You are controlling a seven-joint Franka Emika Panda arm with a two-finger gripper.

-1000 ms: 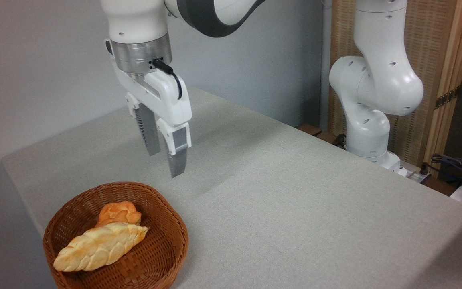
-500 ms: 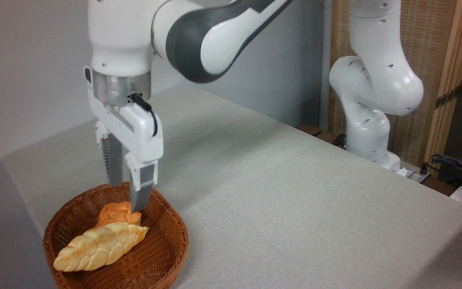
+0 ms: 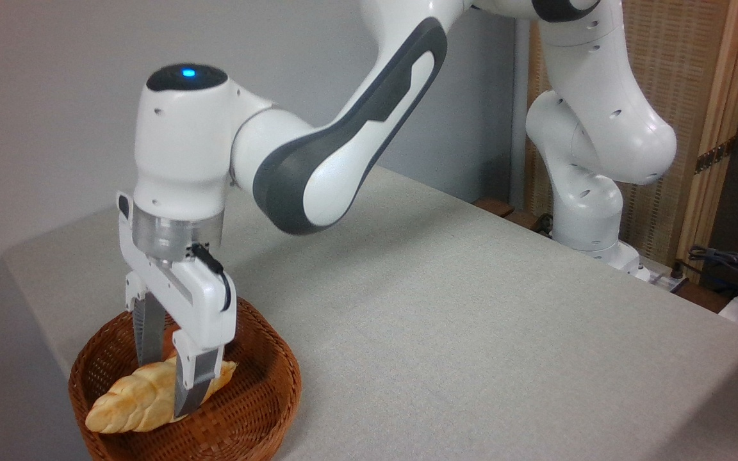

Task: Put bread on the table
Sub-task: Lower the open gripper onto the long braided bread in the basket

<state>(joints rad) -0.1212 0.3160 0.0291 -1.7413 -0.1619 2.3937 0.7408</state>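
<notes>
bun: hidden behind pincer | basket: bottom cut off | arm: top cropped

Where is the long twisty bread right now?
The bread lies in the brown basket at the picture's lower left, on the table's near corner, with the pincer straddling its middle.

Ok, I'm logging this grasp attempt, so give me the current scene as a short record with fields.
bread: lying in the basket, not on the cloth
basket: brown wicker, near table corner
gripper: lowered into the basket, one finger either side of the bread
jaws: open, not visibly squeezing
table: grey-beige cloth
</notes>
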